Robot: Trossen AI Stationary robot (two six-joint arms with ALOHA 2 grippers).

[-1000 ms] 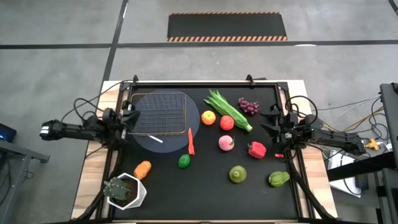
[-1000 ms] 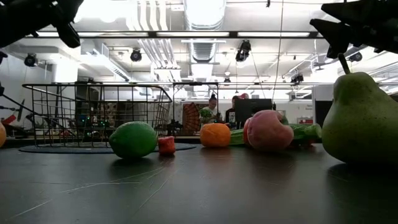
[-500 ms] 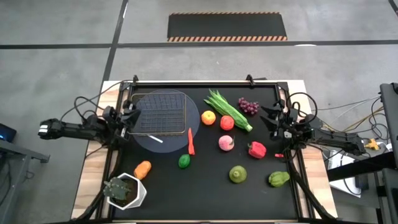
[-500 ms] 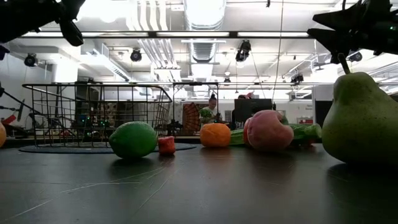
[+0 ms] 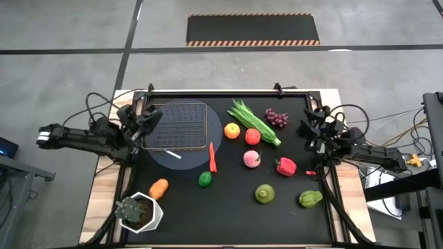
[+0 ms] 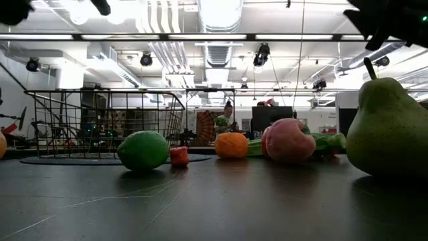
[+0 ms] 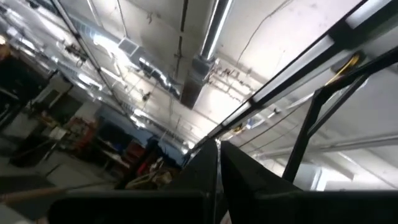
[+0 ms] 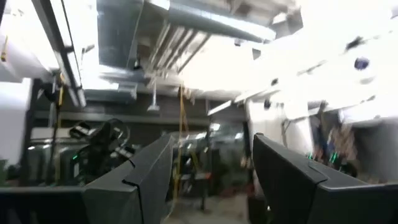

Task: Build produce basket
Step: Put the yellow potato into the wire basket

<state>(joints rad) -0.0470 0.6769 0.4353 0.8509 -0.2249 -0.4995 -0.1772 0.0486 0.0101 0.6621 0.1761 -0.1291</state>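
wire-grid basket (image 5: 178, 126) on its round grey disc sits upper left of the black mat, smooth toy produce (image 5: 252, 137) scattered right. left gripper (image 5: 149, 122) pinched closed at its edge; right gripper (image 5: 309, 129) parted, empty.

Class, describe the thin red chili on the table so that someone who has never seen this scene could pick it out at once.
Start at the wire basket on its round grey disc at the table's left. Just off the basket's right near corner lies the chili, partly on the disc's edge, above the green lime. It is the only long, thin red piece; the other red produce is rounded.
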